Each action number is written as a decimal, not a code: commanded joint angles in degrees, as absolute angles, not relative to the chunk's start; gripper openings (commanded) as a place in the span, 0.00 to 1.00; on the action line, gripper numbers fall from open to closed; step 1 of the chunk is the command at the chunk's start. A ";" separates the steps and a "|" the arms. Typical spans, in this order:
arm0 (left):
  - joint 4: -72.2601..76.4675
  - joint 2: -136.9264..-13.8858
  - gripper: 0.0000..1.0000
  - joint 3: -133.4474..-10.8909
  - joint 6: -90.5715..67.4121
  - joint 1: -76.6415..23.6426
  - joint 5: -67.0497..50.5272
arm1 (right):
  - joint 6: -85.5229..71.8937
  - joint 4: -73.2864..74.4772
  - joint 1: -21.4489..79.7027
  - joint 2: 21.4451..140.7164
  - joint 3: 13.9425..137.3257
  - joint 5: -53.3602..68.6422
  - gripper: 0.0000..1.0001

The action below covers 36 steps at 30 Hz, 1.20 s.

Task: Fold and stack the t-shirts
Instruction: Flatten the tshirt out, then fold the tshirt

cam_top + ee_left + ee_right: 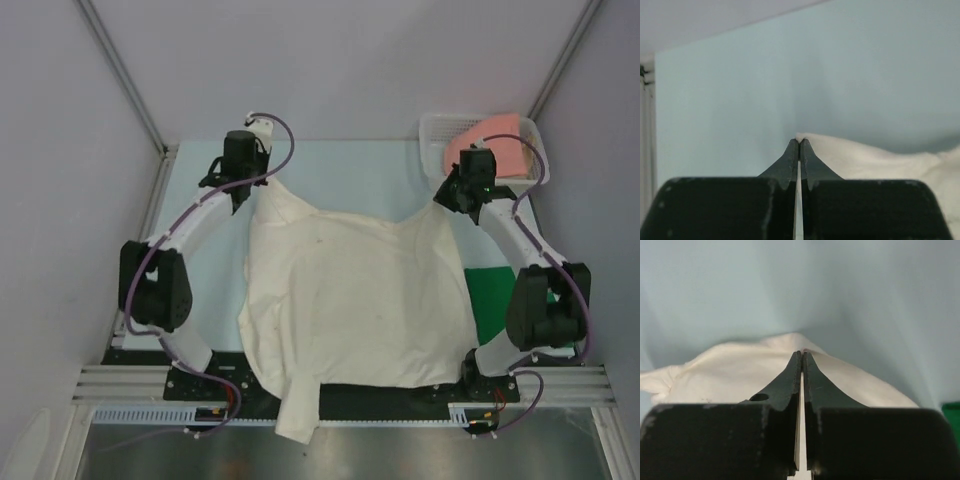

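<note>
The cream-white t-shirt (pixel 350 300) is spread over the middle of the table, one sleeve hanging past the near edge. My left gripper (pixel 243 192) is shut on its far left corner; in the left wrist view the cloth (pixel 875 160) peeks out at the closed gripper's (pixel 799 142) tips. My right gripper (pixel 447 198) is shut on the far right corner, with cloth (pixel 730 367) bunched around the tips of the gripper (pixel 802 354). The dark green t-shirt (pixel 490 300) lies at the right, partly under the cream one. The salmon-pink t-shirt (pixel 495 150) sits in the basket.
The white lattice basket (pixel 432 140) stands at the far right corner, just behind my right gripper. Grey walls close in the table on the left, back and right. A metal rail (pixel 340 385) runs along the near edge.
</note>
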State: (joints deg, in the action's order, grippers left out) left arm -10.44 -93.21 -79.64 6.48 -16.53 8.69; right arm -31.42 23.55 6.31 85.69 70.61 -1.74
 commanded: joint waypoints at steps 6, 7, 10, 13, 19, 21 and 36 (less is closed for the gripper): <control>-0.18 -106.08 0.00 -86.75 1.42 -14.94 15.02 | -24.96 12.57 2.03 99.66 76.99 -0.70 0.00; -0.18 -106.69 0.00 -87.36 0.71 -14.85 15.81 | -24.87 12.31 1.67 101.23 78.21 -0.62 0.00; -0.52 -109.24 0.00 -91.73 0.35 -14.50 17.22 | -24.34 13.09 0.71 104.66 81.63 0.97 0.00; -1.58 -110.74 0.00 -95.61 -1.32 -14.15 18.02 | -25.75 13.53 -1.04 105.73 82.70 2.28 0.00; -4.39 -102.15 0.00 -99.66 -1.67 -14.15 21.80 | -26.98 15.81 -1.49 100.21 83.94 6.41 0.00; -3.96 -98.20 0.00 -100.37 -0.45 -14.15 20.75 | -27.59 16.70 -1.49 95.22 84.02 6.76 0.00; -6.07 -56.38 0.00 -104.15 7.29 -14.24 11.52 | -27.95 24.87 -1.23 52.75 86.92 11.86 0.00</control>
